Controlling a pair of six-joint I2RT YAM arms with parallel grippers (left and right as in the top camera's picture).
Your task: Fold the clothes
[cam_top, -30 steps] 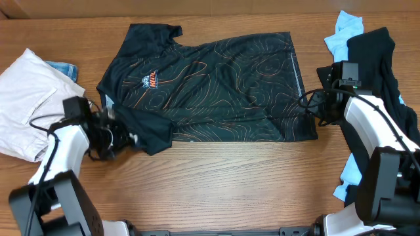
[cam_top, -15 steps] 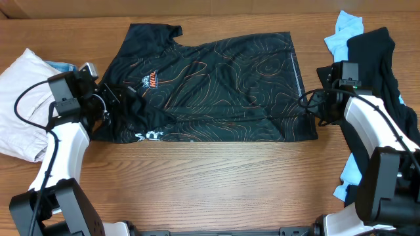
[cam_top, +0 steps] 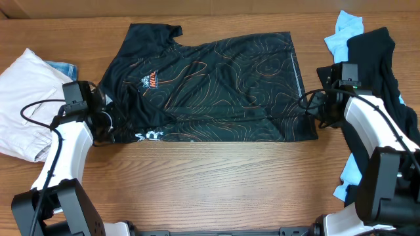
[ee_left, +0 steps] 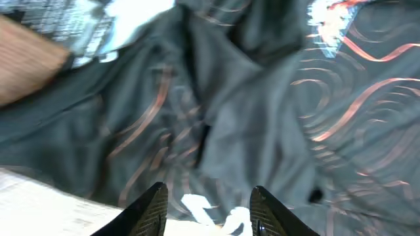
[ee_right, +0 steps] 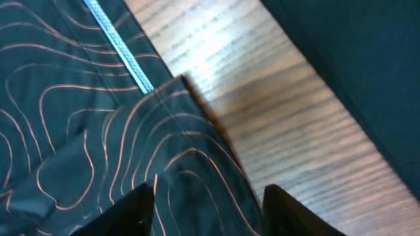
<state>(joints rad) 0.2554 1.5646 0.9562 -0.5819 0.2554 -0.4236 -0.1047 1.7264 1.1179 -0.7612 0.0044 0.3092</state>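
**White garment** (cam_top: pixel 23 98): soft, creased cloth in a loose heap at the far left of the wood-grain desk (cam_top: pixel 216 190). A scrap of blue cloth (cam_top: pixel 63 68) showed behind it.

**Left jaws:** parted and gripping nothing, poised at the shirt's left edge. Rumpled black cloth lay just beyond the tips.

**Black shirt** (cam_top: pixel 216 85): thin, smooth jersey, spread mostly flat across the middle of the desk between the two pairs of jaws.
- Fine orange wavy lines ran all over it.
- A small orange logo (cam_top: pixel 151 82) sat on the chest.
- White lettering (cam_top: pixel 149 136) showed at the near left edge.
- A pale blue stripe (cam_top: pixel 300 78) ran along the right edge.

**Right jaws:** parted and clamping nothing, set at the shirt's near right corner, which lay flat on the wood between the tips.

**Dark garment** (cam_top: pixel 377 65): plain, draped in a heap at the far right, over light blue cloth (cam_top: pixel 346 27).
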